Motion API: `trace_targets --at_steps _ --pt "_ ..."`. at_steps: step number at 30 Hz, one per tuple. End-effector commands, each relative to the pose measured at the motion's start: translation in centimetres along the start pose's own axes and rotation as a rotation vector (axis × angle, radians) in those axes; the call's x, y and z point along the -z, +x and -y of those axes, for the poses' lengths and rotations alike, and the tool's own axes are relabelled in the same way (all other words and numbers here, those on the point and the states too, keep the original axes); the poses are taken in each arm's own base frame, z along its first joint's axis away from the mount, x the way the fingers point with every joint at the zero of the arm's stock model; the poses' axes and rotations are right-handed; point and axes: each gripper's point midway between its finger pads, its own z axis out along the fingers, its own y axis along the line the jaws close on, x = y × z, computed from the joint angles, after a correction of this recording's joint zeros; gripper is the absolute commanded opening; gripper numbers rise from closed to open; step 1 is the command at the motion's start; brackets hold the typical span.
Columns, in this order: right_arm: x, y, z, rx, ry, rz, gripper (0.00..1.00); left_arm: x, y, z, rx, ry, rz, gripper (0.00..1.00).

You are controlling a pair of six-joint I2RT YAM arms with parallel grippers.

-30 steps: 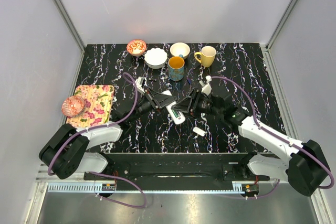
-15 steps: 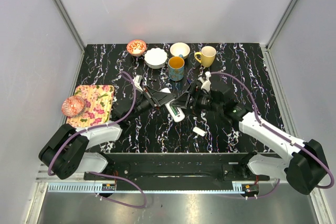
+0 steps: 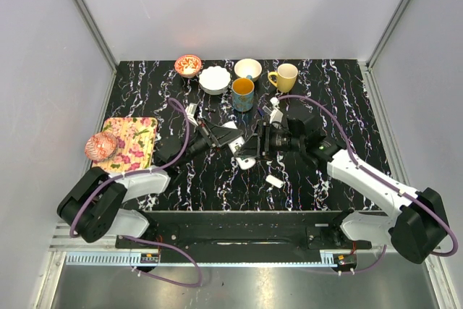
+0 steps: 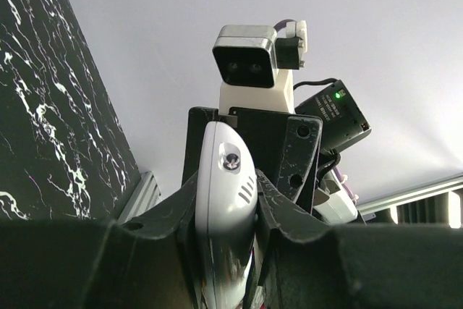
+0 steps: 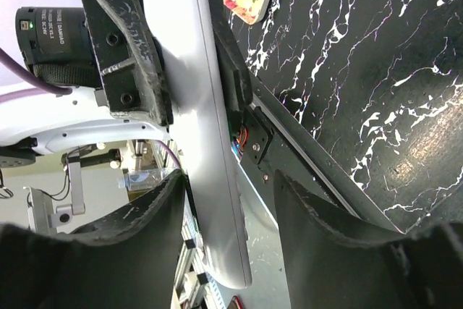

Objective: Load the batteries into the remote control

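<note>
Left gripper (image 4: 226, 211): clenched on remote control (image 4: 224, 179).
Right gripper (image 5: 228, 186): released, straddling it.
Risk: we judge an askew squeeze twists it loose.

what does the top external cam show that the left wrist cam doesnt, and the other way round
Only the top external: the yellow mug, the floral board and a small white chip. Only the left wrist: a close look at the left fingers pressed on both sides of the remote control, and the slits on its face. Both: the remote control and the right arm's wrist camera beyond it.
</note>
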Motion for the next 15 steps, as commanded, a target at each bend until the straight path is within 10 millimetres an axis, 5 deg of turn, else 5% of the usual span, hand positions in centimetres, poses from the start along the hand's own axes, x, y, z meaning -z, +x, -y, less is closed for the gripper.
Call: trace_targets --at_steps 1,8,15 --pt "0.4 0.3 -0.8 0.069 -0.041 -0.037 0.54 -0.3 -0.2 4.3 -0.024 0.164 -0.016 0.00" --pt "0.1 0.5 -0.5 0.064 -0.044 -0.051 0.51 -0.2 0.0 4.8 -0.020 0.195 -0.031 0.00" --pt "2.4 -1.8 -3.0 0.154 -0.007 0.056 1.00 0.0 0.2 2.7 -0.064 0.097 -0.023 0.00"
